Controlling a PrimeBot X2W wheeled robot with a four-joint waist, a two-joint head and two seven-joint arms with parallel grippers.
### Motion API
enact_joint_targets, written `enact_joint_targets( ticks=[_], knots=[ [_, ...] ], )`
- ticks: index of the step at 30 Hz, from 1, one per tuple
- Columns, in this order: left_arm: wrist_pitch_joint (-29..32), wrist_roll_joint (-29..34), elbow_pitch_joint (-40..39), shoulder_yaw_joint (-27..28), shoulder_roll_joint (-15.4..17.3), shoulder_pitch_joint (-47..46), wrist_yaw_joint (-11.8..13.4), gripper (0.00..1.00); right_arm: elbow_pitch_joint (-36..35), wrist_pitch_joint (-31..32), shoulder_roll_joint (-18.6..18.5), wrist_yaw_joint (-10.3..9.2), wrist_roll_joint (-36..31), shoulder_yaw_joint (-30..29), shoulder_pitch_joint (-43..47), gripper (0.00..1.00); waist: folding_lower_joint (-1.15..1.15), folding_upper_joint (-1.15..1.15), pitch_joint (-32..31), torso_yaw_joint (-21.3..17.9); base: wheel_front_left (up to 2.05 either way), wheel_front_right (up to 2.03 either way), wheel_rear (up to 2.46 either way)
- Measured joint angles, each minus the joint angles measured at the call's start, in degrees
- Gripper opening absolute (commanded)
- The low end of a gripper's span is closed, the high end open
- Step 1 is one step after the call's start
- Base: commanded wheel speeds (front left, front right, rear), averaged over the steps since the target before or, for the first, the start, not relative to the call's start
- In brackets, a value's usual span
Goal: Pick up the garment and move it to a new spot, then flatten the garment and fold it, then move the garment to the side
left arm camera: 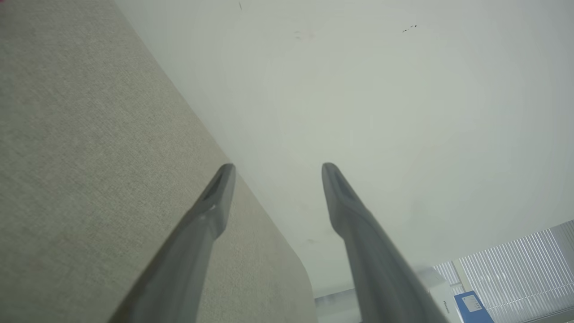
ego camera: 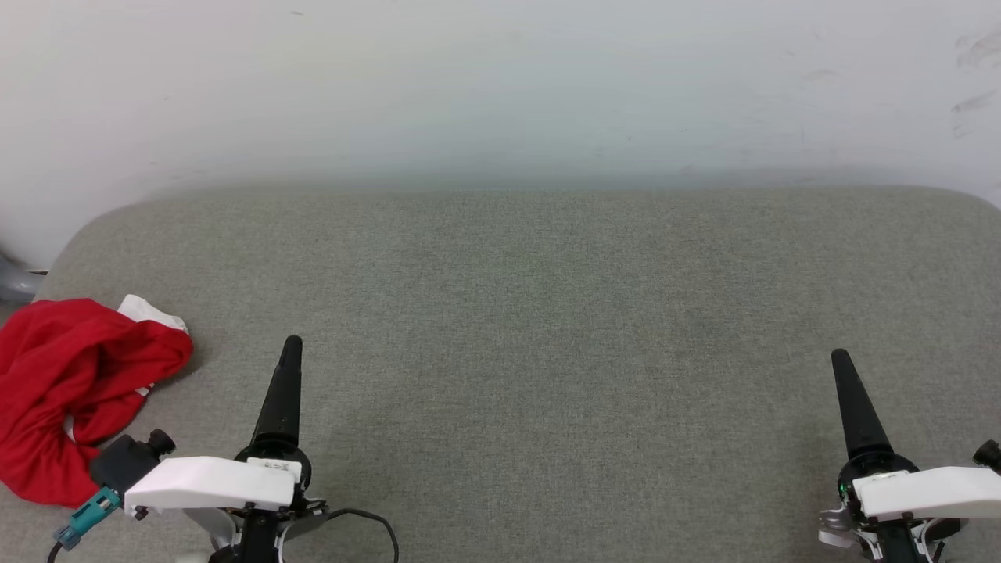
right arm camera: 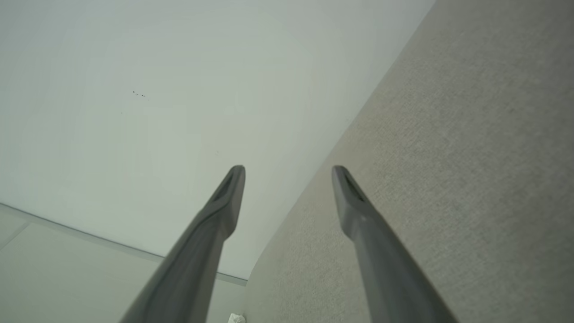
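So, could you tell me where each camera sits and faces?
Head view: on the head, facing forward and down at the table, shirt lower left; left end effector and right end effector at bottom.
Left wrist view: on that wrist, along its open fingers toward the wall.
Right wrist view: likewise, along its open fingers.
All share table and wall.

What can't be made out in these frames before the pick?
- garment: head view; bunched, chest print hidden in folds; left edge cuts it off; wrist camera covers its near corner.
- left hand, right hand: head view; edge-on, fingers overlap, gap unreadable there.
- white scrap: right wrist view; cut by bottom edge, too small to identify.
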Motion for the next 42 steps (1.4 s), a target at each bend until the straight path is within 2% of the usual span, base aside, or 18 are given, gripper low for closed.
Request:
enact_joint_targets(
  ticks=[8,16,42],
  knots=[
    [-1.54,11.78,-1.35,-1.19,0.01,0.37,0.0,1.0,-1.43,-1.62,-0.01,0.0,-13.52,0.13,0.32,1.0,0.0,0.0,0.0,-0.04,0.0,0.0,0.0],
    [-3.03,22.26,-2.29,-1.69,0.03,0.6,0.0,1.0,-2.49,-2.92,-0.01,0.0,-23.42,0.37,0.79,1.0,0.0,0.0,0.02,-0.1,0.0,0.0,0.0],
    [-7.14,42.9,-3.01,-2.43,0.47,1.65,0.08,1.0,-6.78,-2.53,0.01,0.01,-47.13,-0.05,2.38,1.0,0.0,0.0,-0.09,0.18,0.0,0.0,0.0]
  ],
)
